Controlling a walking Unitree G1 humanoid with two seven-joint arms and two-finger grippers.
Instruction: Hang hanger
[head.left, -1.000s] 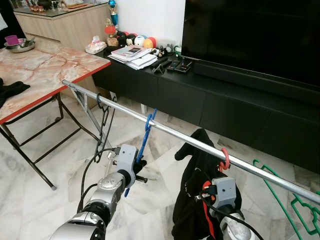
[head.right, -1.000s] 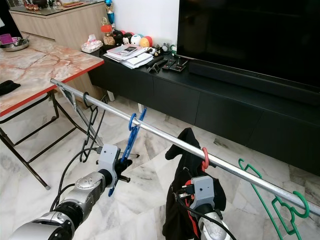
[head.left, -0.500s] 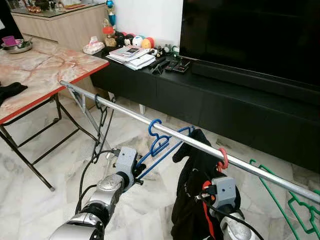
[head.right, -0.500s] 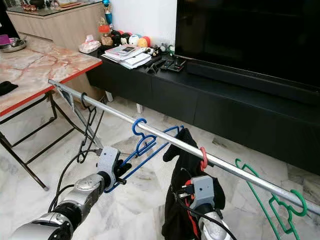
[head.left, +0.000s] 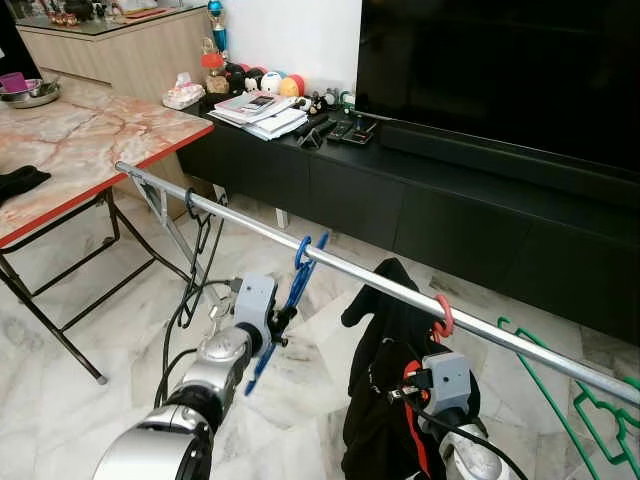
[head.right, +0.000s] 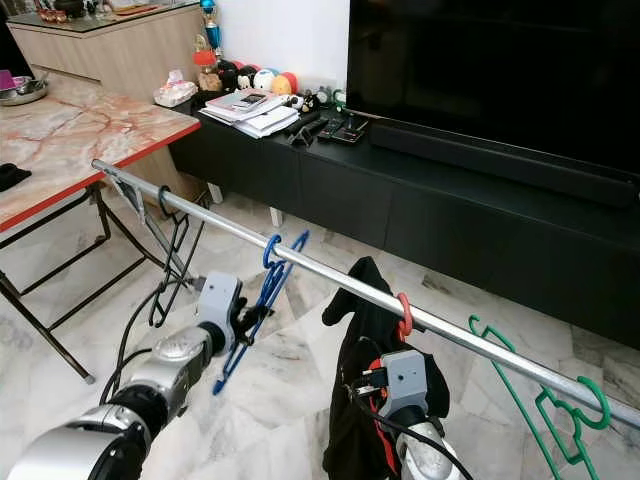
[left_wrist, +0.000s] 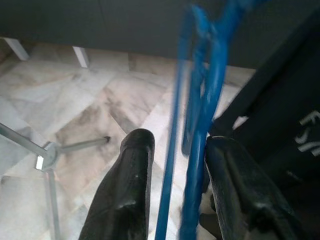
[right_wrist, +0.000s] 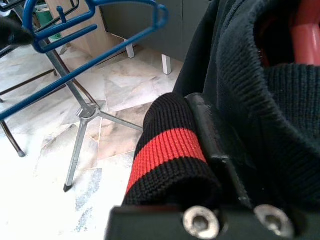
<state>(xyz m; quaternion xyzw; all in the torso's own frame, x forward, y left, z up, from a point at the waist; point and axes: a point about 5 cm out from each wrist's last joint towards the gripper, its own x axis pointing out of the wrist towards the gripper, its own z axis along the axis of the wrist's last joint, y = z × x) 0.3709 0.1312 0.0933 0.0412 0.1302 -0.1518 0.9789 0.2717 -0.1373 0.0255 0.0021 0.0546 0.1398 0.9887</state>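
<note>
Eye views, left gripper (head.left: 277, 322): arm reaches forward beneath rail (head.left: 240, 221), open around blue hanger (head.left: 285, 305).
Hanger: hook over rail, body slanting down toward robot.
Left wrist: fingers (left_wrist: 127, 190) open around hanger bars.
Right wrist, right gripper (right_wrist: 210, 145): wrapped in black garment (right_wrist: 260, 115); fingers closed on it.

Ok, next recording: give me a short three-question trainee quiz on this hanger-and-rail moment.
1. True or false: the blue hanger has its hook over the metal rail.
2. Which gripper is around the blue hanger: A left, B right?
3. What colour is the hanger under the black garment?

Key: 1 true. 2 A; the left gripper has it between its fingers. 3 red.
</note>
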